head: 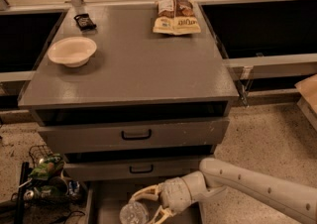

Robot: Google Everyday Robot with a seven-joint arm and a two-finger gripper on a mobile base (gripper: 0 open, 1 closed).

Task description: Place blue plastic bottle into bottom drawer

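The blue plastic bottle (133, 213) shows as a clear ribbed body at the bottom edge of the camera view, seen end-on. My gripper (143, 205) reaches in from the right, its pale fingers (145, 193) shut around the bottle. It holds the bottle over the bottom drawer (106, 203), a grey tray pulled open below the cabinet. The bottle's lower part is cut off by the frame edge.
The grey cabinet top (133, 64) carries a white bowl (72, 50), a snack bag (176, 16) and a small black packet (84, 21). Two closed drawers with black handles (136, 134) sit above. A wire basket of clutter (47, 178) stands on the floor at left.
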